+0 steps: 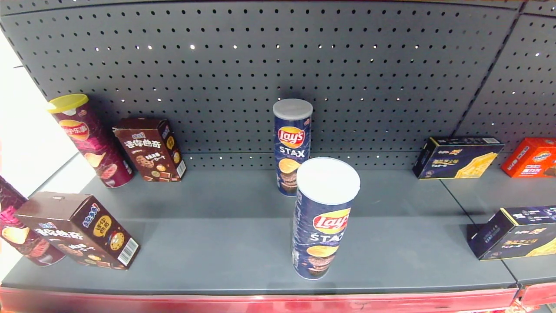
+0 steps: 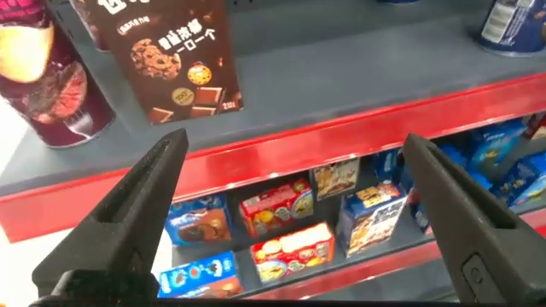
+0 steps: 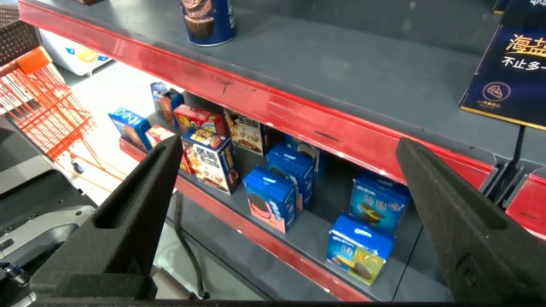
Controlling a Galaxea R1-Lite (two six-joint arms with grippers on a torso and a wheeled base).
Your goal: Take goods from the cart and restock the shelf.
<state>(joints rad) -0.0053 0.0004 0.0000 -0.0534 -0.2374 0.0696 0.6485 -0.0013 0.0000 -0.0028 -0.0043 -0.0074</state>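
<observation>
Left gripper (image 2: 294, 143) low before the shelf (image 2: 341, 72) edge, fingers wide apart, empty. Right gripper (image 3: 290, 147) likewise spread, empty. Head view: front chip can (image 1: 323, 217) and back chip can (image 1: 292, 145) upright mid-shelf. Right wrist view: red cart (image 3: 43, 94) beside boxes (image 3: 273, 192) on the lower tier.

A grey perforated back panel (image 1: 278, 65) rises behind the flat grey metal shelf (image 1: 217, 234), and pinpoints of light shine through some of its holes. A red strip (image 1: 260, 302) edges the front. Bright white light (image 1: 21, 130) floods past the left end. A lower shelf (image 3: 422, 243) sits beneath
</observation>
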